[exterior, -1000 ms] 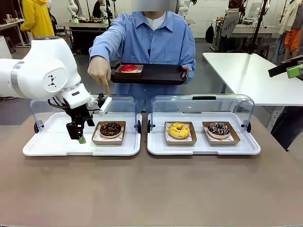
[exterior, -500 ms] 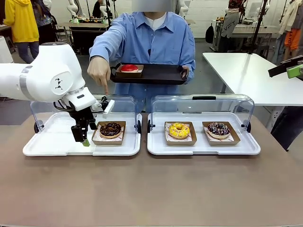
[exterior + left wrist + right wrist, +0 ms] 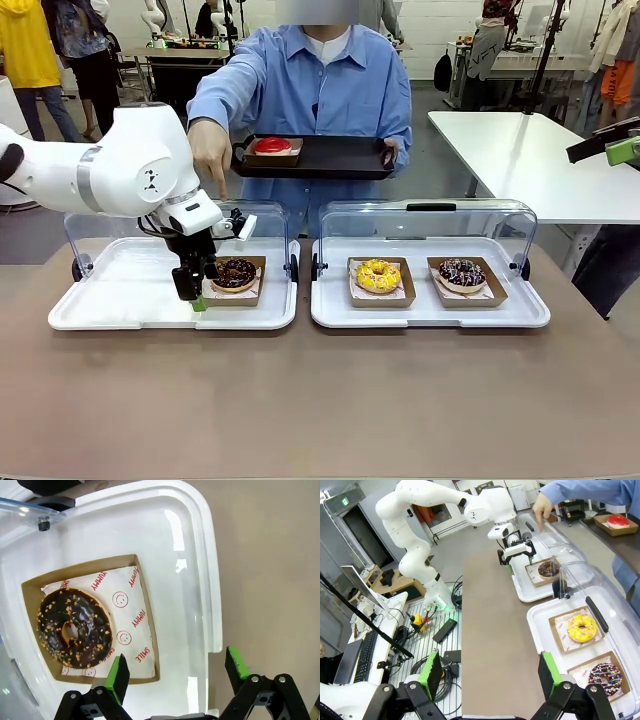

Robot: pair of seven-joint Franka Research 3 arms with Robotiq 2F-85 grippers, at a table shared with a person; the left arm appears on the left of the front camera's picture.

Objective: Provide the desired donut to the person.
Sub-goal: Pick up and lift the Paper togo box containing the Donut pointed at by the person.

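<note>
The left claw (image 3: 196, 298) hangs spread wide just beside the chocolate donut (image 3: 234, 272), the person's hand (image 3: 209, 150) points down toward it, and the right claw (image 3: 487, 674) is spread wide too.

A brown table (image 3: 320, 400) is set in the foreground. A white table (image 3: 530, 150) is placed at the right. A grey floor (image 3: 440, 135) and a white wall (image 3: 432, 20) are seen behind.

A brown table (image 3: 320, 400) fills the lower half of the front view. On it sit two white trays side by side, the left tray (image 3: 110, 292) at centre left and the right tray (image 3: 330, 292) at centre right, a narrow gap between them. The clear left lid (image 3: 268, 225) and right lid (image 3: 430, 225) stand raised along the trays' far edges.
</note>
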